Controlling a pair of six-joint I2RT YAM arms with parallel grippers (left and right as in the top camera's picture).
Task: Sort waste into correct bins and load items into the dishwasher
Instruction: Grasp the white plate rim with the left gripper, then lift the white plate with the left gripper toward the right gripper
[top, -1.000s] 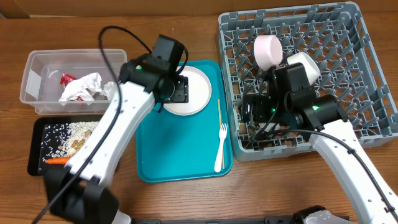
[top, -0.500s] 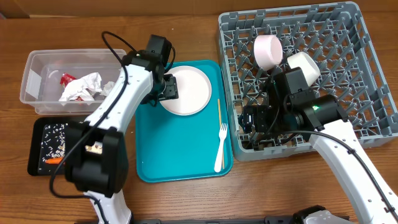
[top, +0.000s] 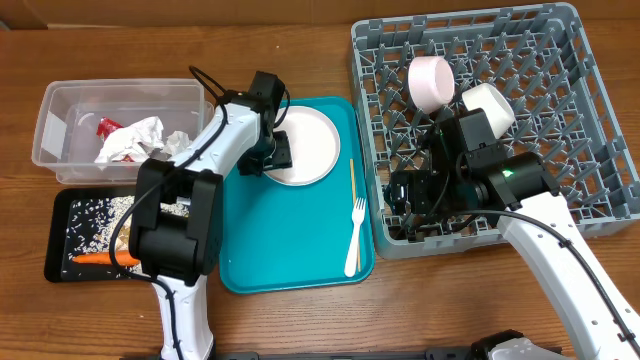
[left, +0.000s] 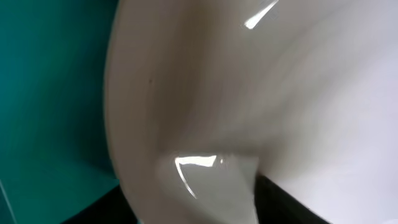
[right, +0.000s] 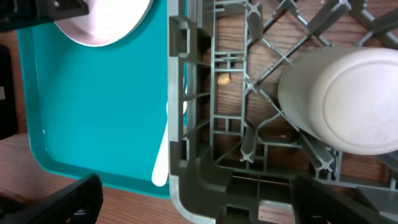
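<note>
My left gripper (top: 278, 150): at the plate's (top: 308, 145) left rim, over the tray (top: 290, 250); opening and grip cannot be told. My right gripper (right: 199, 202): jaws wide, empty, at the rack (right: 186, 186) corner; bowl (right: 342, 99) ahead-right, fork (top: 354, 235) left.

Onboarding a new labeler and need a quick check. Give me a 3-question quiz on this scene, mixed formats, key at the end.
1. True or false: the fork lies on the teal tray.
2. Where is the carrot? A) clear tub B) black tray C) rack
3. Fill in: the left gripper is at the rim of the ___.

Key: 1 true; 2 B; 3 plate.
</note>
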